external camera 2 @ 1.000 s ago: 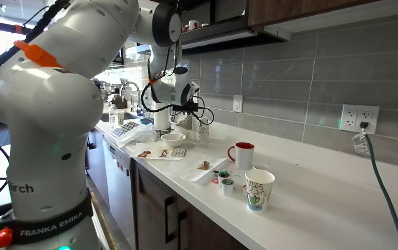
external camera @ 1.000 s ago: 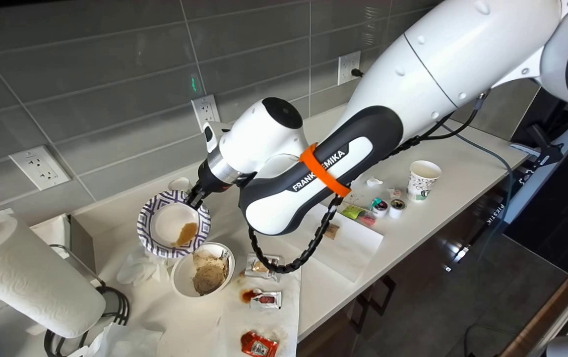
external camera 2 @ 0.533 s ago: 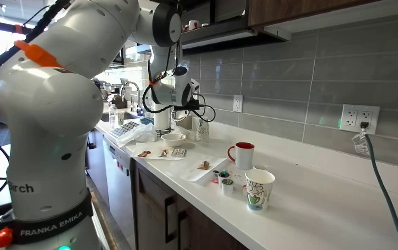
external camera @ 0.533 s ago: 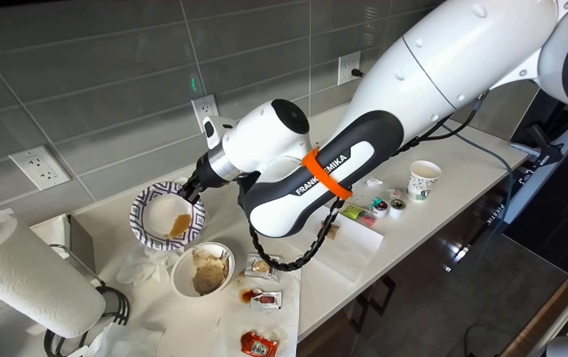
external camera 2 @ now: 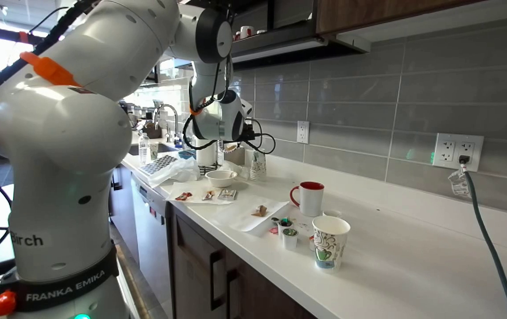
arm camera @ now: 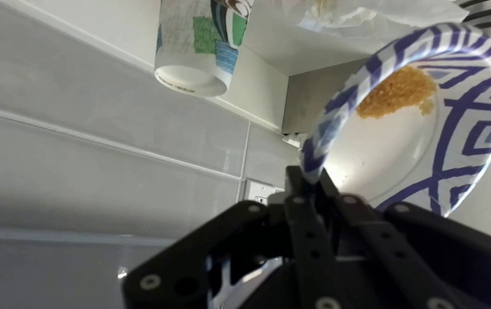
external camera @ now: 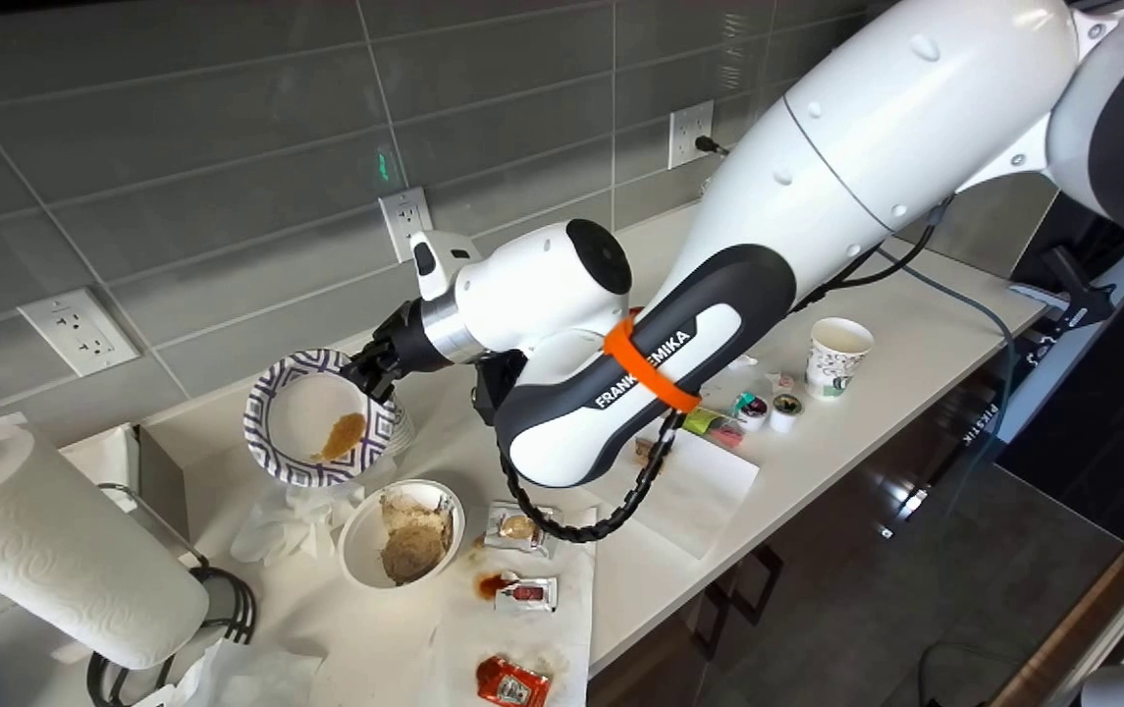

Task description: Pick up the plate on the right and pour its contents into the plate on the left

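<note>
Plate (external camera: 309, 410), broad and purple-patterned, hangs above the counter (external camera: 807, 452) near a white bowl (external camera: 361, 548), golden-brown grains (arm camera: 395, 92) lying toward one side of its hollow. The bowl stands on the counter, a pale and brown heap (external camera: 414, 545) inside. Farther off is a paper cup (external camera: 829, 376), its contents unclear. The gripper (arm camera: 311, 178) is pinched tight on the plate's rim

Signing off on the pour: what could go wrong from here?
Missed pour: in an exterior view, the patterned plate appears offset from the white bowl, with brown granules toward the plate's edge; tipping now might spill them.
Twist: the hand pinches the plate at one spot on its rim, so it could sag or rotate.
Bump: the stacked paper cups look close to the plate and might get knocked.
</note>
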### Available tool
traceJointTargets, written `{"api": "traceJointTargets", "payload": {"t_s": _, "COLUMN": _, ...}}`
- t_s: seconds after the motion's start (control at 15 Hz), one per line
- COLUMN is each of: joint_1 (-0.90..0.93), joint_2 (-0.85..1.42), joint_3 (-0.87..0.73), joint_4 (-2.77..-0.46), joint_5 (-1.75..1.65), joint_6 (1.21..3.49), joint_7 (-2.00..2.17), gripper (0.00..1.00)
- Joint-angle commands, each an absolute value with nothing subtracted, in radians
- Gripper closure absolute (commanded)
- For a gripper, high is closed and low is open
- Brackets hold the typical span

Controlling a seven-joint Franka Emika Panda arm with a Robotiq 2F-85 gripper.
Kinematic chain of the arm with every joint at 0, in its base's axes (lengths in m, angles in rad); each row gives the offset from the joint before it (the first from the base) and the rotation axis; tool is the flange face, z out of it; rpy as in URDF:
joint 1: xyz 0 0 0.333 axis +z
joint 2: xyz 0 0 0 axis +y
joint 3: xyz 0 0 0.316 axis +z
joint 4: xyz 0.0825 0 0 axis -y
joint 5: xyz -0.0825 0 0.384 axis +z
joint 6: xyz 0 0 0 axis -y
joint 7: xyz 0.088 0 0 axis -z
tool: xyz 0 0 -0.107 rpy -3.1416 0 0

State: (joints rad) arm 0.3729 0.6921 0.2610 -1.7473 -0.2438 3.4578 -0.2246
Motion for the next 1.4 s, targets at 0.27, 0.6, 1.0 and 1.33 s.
{"api": "traceJointTargets", "payload": {"t_s": 0.27, "joint_1": 0.379, "joint_2": 0.7, "joint_3": 0.237, "joint_4": -1.799, "joint_5": -0.315, "joint_6": 3.599, "joint_7": -0.242, "gripper": 0.98}}
{"api": "traceJointTargets", "payload": {"t_s": 0.6, "joint_1": 0.387, "joint_2": 0.698, "joint_3": 0.218, "joint_4": -1.823, "joint_5": -0.332, "joint_6": 3.686, "joint_7": -0.266, "gripper": 0.98}}
{"api": "traceJointTargets", "payload": {"t_s": 1.0, "joint_1": 0.384, "joint_2": 0.702, "joint_3": 0.212, "joint_4": -1.841, "joint_5": -0.359, "joint_6": 3.779, "joint_7": -0.275, "gripper": 0.98}}
{"api": "traceJointTargets", "payload": {"t_s": 1.33, "joint_1": 0.383, "joint_2": 0.701, "joint_3": 0.209, "joint_4": -1.856, "joint_5": -0.377, "joint_6": 3.831, "joint_7": -0.277, "gripper": 0.98}}
